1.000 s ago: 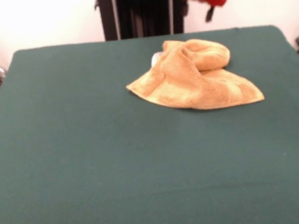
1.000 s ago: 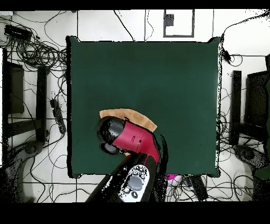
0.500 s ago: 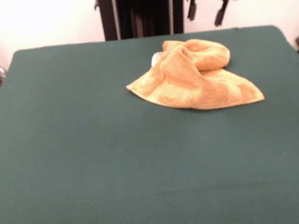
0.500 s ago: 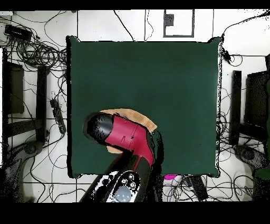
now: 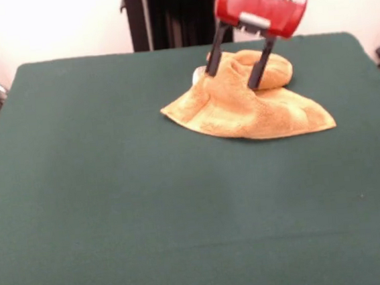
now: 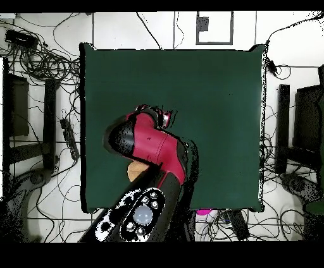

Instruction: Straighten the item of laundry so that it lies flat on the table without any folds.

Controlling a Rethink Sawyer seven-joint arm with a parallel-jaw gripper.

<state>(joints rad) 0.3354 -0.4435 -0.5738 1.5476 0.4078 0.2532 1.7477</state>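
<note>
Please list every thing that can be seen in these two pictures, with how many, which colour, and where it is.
towel: one, orange-tan, crumpled with folds, on the far right part of the table in the front view; in the overhead view mostly hidden under the arm, only a small patch shows.
table: one, dark green cover, fills most of the front view and the middle of the overhead view.
cables: many, black, on the floor around the table in the overhead view.
dark upright column: one, black, behind the table's far edge in the front view.
arm: one, red and black, over the towel in the overhead view.
hand: one, red body with two dark fingers spread apart, tips well above the table, in front of the towel's raised fold as seen in the front view.
</note>
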